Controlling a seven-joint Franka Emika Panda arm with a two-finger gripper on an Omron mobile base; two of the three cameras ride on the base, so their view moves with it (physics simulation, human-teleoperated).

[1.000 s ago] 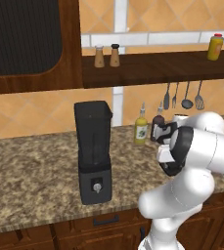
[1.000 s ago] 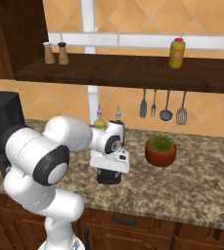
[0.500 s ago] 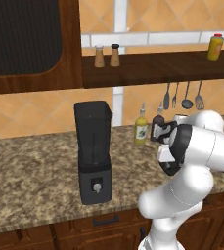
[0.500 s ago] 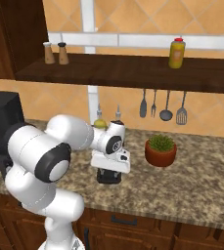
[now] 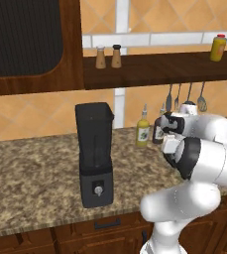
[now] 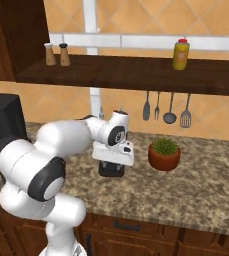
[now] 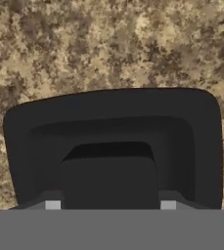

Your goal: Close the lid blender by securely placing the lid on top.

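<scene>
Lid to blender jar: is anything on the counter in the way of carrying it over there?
Nothing visible blocks it. The lid is held in the gripper; bare granite counter runs to the blender, whose jar top is open. Bottles stand behind the path.

Potted plant (image 6: 164,154) just right of the jaws; yellow bottle (image 6: 181,54) on the shelf (image 6: 136,75) above them; speckled counter (image 7: 108,44) below

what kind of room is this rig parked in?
A rendered home kitchen, it seems: granite-look counter over wooden cabinets, a blender on it, utensils hanging under a shelf with salt and pepper shakers.
</scene>
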